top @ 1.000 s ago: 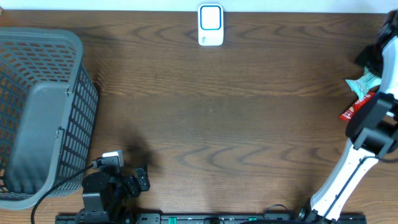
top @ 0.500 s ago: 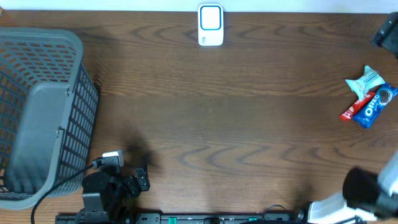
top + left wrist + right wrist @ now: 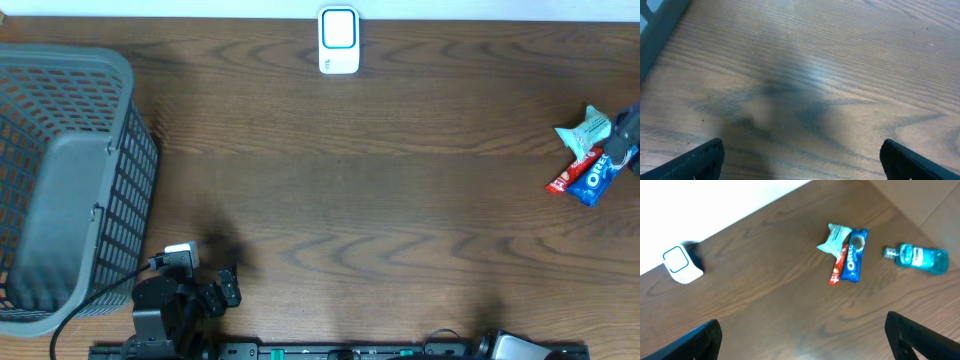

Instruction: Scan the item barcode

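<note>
Oreo pack [image 3: 854,255] lies well below our right gripper [image 3: 802,330], whose jaws stand wide and empty. Our left gripper [image 3: 800,150] gapes likewise over the table [image 3: 800,60]. The pack touches a red bar [image 3: 838,266] and a teal packet [image 3: 832,240], so we judge a grab could snag a neighbour. The scanner [image 3: 680,264] sits well apart.

Overhead looks straight down on most of the table [image 3: 400,200]. Left wrist faces down, close to its surface. Right wrist looks obliquely from high, sharing scanner [image 3: 681,265] and snacks [image 3: 847,255] with overhead.
</note>
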